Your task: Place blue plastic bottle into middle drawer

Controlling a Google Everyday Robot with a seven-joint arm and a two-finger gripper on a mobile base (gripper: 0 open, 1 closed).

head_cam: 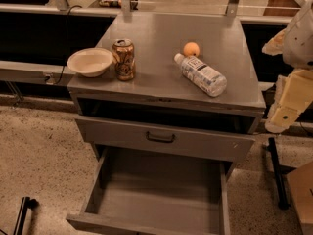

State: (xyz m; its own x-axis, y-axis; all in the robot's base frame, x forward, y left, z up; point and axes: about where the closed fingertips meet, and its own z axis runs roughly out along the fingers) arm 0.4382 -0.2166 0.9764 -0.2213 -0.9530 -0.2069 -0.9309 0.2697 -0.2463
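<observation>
The blue plastic bottle lies on its side on the grey cabinet top, towards the right, with its white cap pointing to the back left. The middle drawer is pulled out wide below the cabinet, a deep grey tray with a bare flat floor. My gripper is at the right edge of the view, a cream-white part of the arm hanging beside the cabinet's right front corner. It is apart from the bottle and holds nothing that I can see.
A gold-brown drink can stands upright at the left front of the top, next to a white bowl. A small orange ball sits just behind the bottle. A grey drawer front with a black handle sits above the open drawer.
</observation>
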